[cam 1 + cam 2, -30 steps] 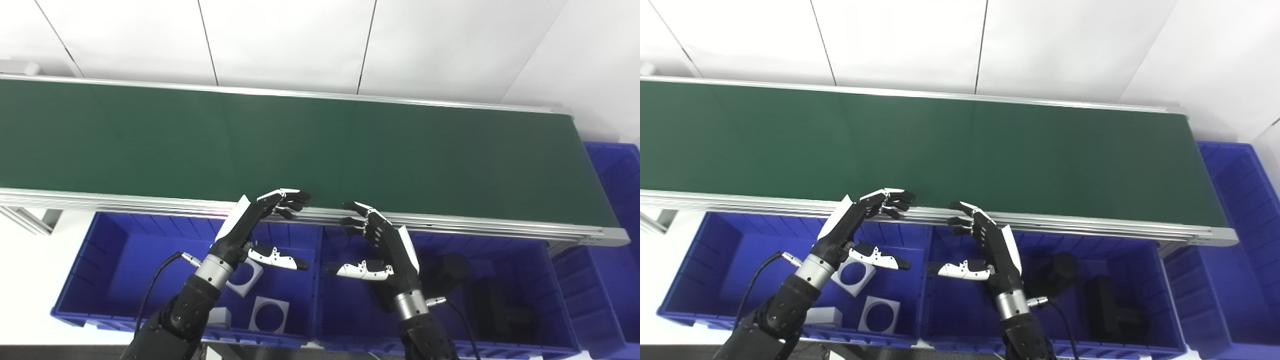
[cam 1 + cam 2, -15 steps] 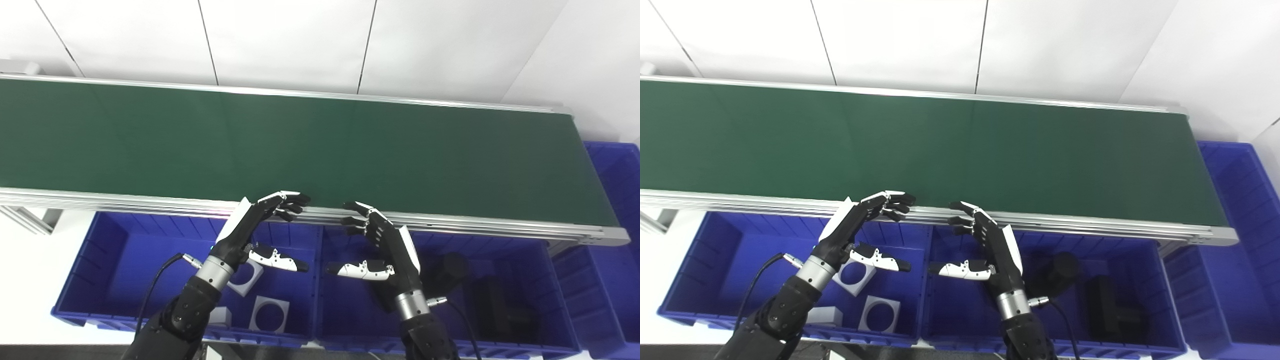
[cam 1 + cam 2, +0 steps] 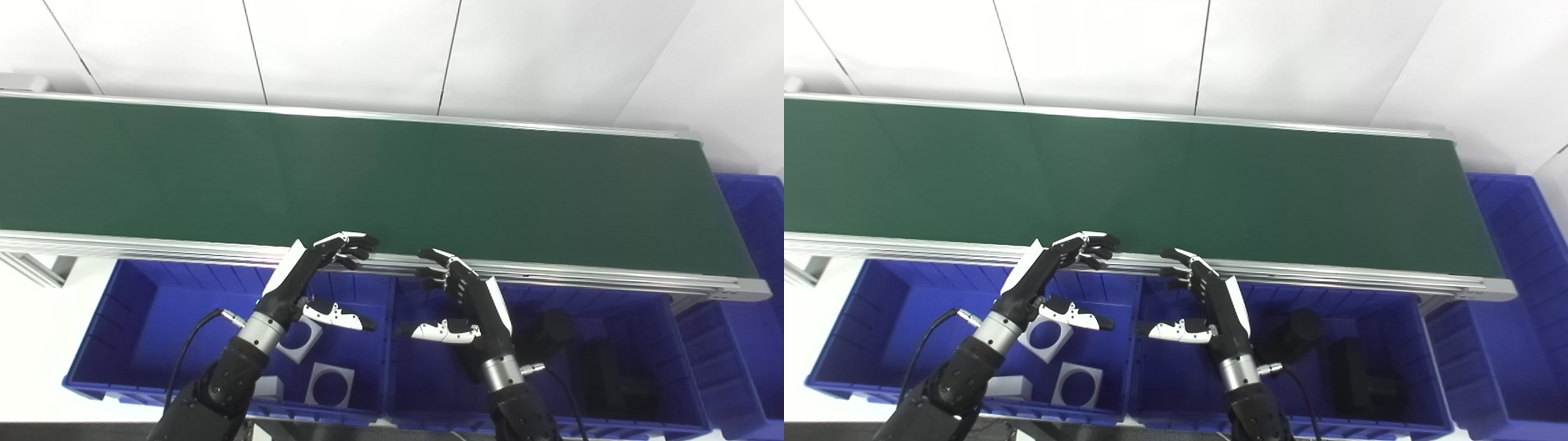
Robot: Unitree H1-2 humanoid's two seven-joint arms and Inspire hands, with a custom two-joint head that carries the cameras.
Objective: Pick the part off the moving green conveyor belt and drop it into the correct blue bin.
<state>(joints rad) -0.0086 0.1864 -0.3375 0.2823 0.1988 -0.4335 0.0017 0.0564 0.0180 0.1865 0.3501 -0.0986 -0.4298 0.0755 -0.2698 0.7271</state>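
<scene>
The green conveyor belt (image 3: 392, 177) runs across the view with no part on it. My left hand (image 3: 306, 278) hovers open over the left blue bin (image 3: 135, 306), its fingertips at the belt's near rail. My right hand (image 3: 468, 300) is open too, over the middle blue bin (image 3: 674, 392), fingers apart and thumb stretched to the left. Neither hand holds anything. White square parts with round holes (image 3: 329, 384) lie in the left bin. Black parts (image 3: 606, 370) lie in the middle bin.
A silver rail (image 3: 582, 275) edges the belt on the near side. A third blue bin (image 3: 756, 214) stands at the belt's right end. White wall panels rise behind the belt. A black cable (image 3: 190, 352) trails from the left wrist.
Both hands have held almost still. The right hand has sunk very slightly. The belt has stayed bare.
</scene>
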